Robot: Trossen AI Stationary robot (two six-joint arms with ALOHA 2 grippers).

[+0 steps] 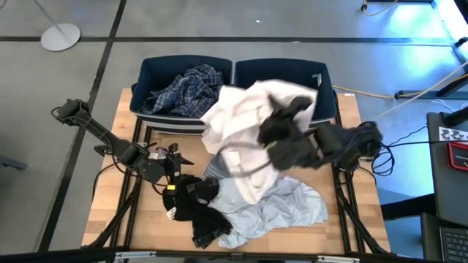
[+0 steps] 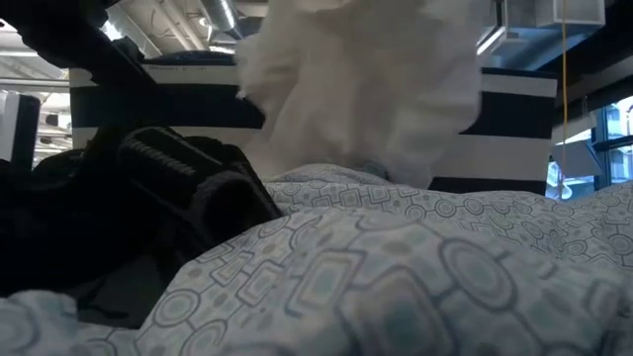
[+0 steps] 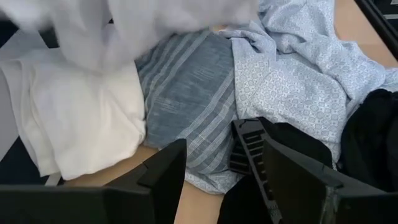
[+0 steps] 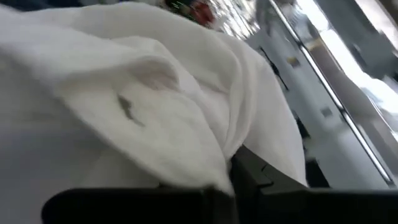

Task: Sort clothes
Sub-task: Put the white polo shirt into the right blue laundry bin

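Right fingers (image 4: 239, 180) pinch white soft-cotton garment (image 1: 245, 120), hoisted over table beside right navy rectangular fabric bin (image 1: 322, 73); bin lies just beyond cloth, nearer my right arm. Left gripper (image 1: 170, 162) spread, waits by black garment (image 1: 197, 204), well short of bin.

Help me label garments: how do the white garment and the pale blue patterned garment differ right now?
The white garment hangs lifted in the shut right gripper; the pale blue patterned garment lies spread on the table. The white one is plain; the pale blue one bears small geometric print. Both are soft, crumpled fabric.
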